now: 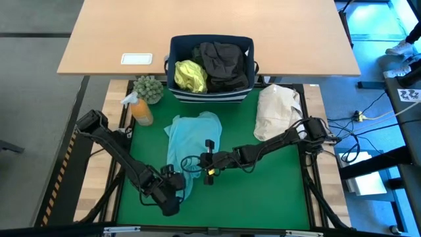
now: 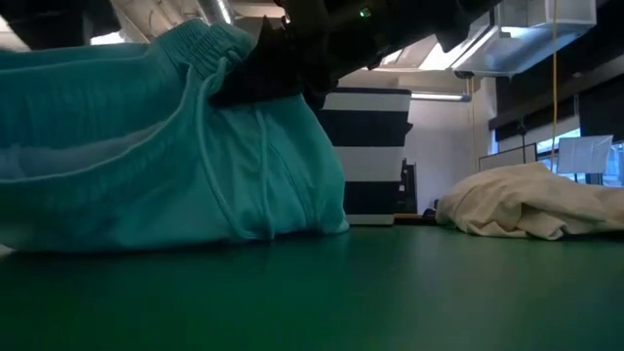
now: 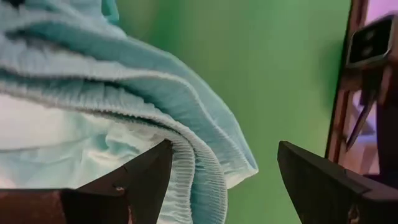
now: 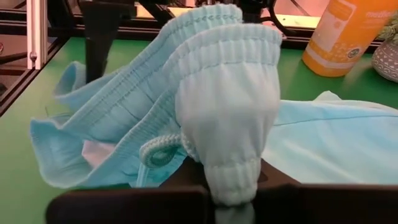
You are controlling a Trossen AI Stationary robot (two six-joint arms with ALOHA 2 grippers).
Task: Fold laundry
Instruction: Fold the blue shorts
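The turquoise garment (image 1: 191, 138) lies on the green mat (image 1: 263, 197), and its ribbed elastic waistband is raised off the mat. My right gripper (image 4: 233, 196) reaches in from the table's right and is shut on that waistband. The low view shows the dark gripper (image 2: 278, 63) above the raised cloth (image 2: 166, 146). My left gripper (image 3: 224, 165) is at the garment's near end (image 1: 177, 191), pointing steeply down. It is open, and the waistband's edge (image 3: 199, 168) lies close beside one finger (image 3: 149, 177). My right gripper pinches a bunched fold of the ribbed waistband (image 4: 233, 168) between its two fingers. It comes nearly level from the table's right. The waistband is lifted and drapes over the fingers, while the rest of the garment (image 2: 117, 214) lies slack on the mat. Whether my left gripper touches the waistband, I cannot tell.
A navy bin (image 1: 176, 52) at the far edge holds a yellow-green garment (image 1: 189, 76) and dark garments (image 1: 223, 62). A cream cloth bundle (image 1: 279, 112) lies at the far right of the mat. An orange bottle (image 1: 140, 110) and a small plant (image 1: 148, 89) stand far left.
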